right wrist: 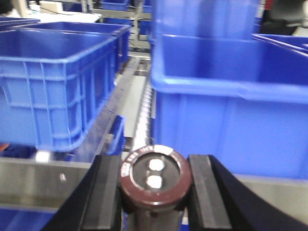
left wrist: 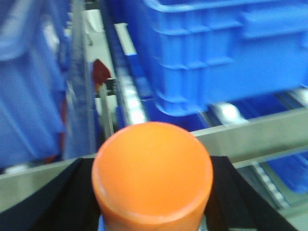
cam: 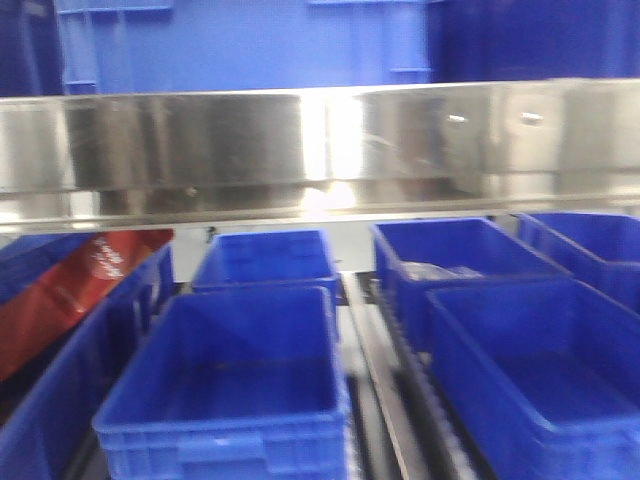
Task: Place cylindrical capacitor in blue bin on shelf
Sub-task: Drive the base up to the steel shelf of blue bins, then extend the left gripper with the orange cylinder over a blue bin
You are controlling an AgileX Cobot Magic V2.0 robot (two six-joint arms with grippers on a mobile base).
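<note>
Right gripper (right wrist: 156, 162) is clamping the cylindrical capacitor (right wrist: 155, 179) between both fingers, with the terminal end facing the wrist camera. It is hanging just short of the shelf (cam: 300, 140) front rail, with a blue bin (right wrist: 231, 120) beyond. Left gripper (left wrist: 151, 163) is squeezing an orange-capped cylinder (left wrist: 151, 175) near a steel rail.

You have at least six open blue plastic bins (cam: 220, 445) in the front view, one red printed bag (cam: 80, 290), one dark brown cylindrical capacitor (right wrist: 155, 178) showing two pale terminals, and one orange round-topped object (left wrist: 151, 173).
</note>
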